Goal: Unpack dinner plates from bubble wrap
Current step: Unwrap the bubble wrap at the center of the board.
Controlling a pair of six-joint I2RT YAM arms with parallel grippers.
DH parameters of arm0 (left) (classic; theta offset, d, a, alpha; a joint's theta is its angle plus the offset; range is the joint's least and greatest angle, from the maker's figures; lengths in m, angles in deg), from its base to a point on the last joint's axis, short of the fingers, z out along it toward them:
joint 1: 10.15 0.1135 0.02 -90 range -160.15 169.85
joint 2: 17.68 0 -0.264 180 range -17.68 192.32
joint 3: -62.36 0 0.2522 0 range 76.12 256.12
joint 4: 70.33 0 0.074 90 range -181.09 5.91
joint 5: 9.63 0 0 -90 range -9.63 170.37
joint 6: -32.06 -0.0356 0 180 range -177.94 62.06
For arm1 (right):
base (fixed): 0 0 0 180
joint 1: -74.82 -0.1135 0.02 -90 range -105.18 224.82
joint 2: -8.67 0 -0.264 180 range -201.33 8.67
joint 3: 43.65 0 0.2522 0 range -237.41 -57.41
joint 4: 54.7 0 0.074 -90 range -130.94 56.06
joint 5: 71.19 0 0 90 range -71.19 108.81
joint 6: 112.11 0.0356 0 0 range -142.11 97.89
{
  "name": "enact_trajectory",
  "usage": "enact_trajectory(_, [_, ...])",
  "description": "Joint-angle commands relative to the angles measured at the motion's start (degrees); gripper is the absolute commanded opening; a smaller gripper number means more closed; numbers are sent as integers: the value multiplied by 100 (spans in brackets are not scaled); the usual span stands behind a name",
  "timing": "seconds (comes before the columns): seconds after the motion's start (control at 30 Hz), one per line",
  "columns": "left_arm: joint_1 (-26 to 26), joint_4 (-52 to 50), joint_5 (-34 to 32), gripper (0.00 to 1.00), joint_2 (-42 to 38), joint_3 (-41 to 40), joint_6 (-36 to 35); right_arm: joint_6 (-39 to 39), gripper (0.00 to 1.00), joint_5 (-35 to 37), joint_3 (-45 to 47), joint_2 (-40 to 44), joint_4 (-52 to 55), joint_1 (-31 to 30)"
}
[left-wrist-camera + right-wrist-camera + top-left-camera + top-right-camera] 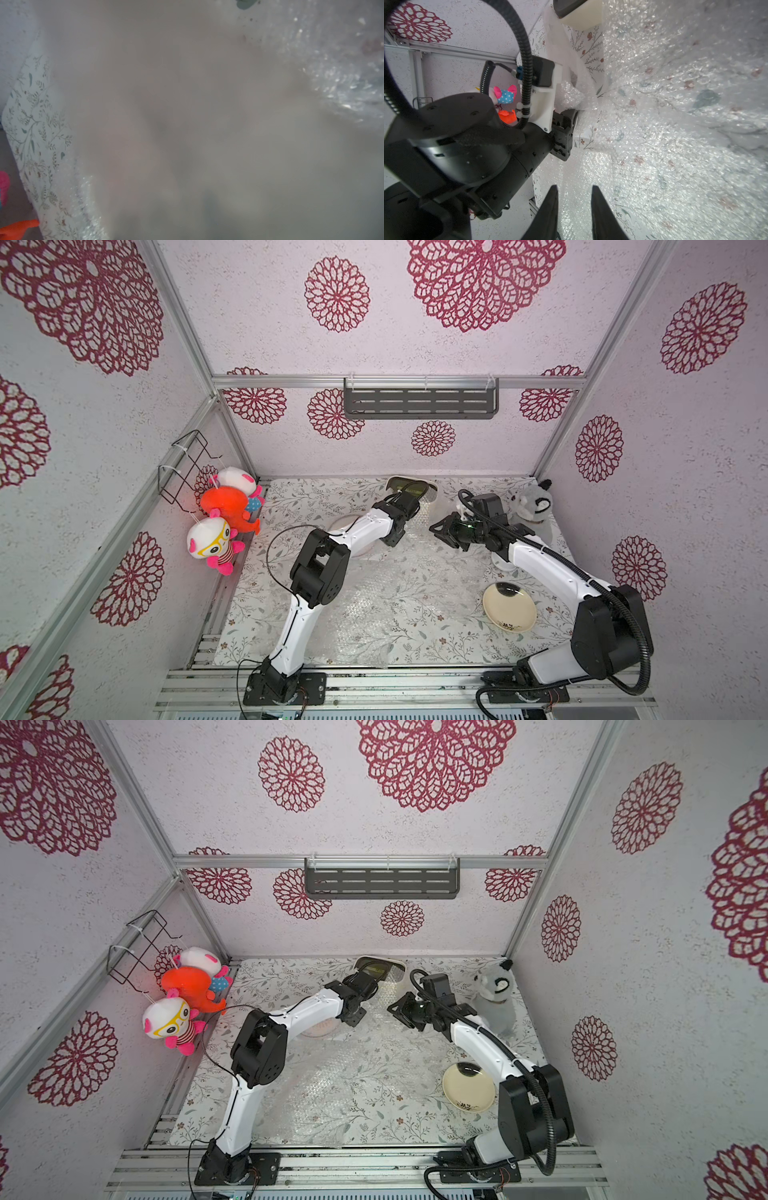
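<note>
right gripper (pixel 574 187): jaws narrowly apart, over bubble wrap (pixel 675 124)
left gripper (pixel 395 536): at bubble wrap, jaws unclear
cream plate (pixel 509 608): bare, beside bubble wrap

We log: flowered cloth (pixel 299 499) covering the table | cream box with dark green top (pixel 409 483) at its back edge | grey soft toy (pixel 532 504) upright in a far corner | orange (pixel 224 504), yellow-spectacled (pixel 210 545) and pink-eared (pixel 237 481) soft toys against the side wall, below a wire basket (pixel 183 466) | slotted dark shelf (pixel 420 403) on the back rail

Dinner plate (pixel 319 1028) largely behind left arm (pixel 307 1011)
</note>
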Motion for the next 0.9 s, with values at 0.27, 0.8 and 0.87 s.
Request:
enact_trajectory(0.27, [94,-633,606,19,-231,722,45,91,5,48,-188,-554,-641,-414])
enact_trajectory(0.8, [258,-1083,1193,17,-249,947,314,-7,35,-180,-700,-1983,-1452,-613])
enact_trajectory(0.87, [279,-1136,1184,17,-261,986,322,39,33,-199,-777,-2120,-1581,-622])
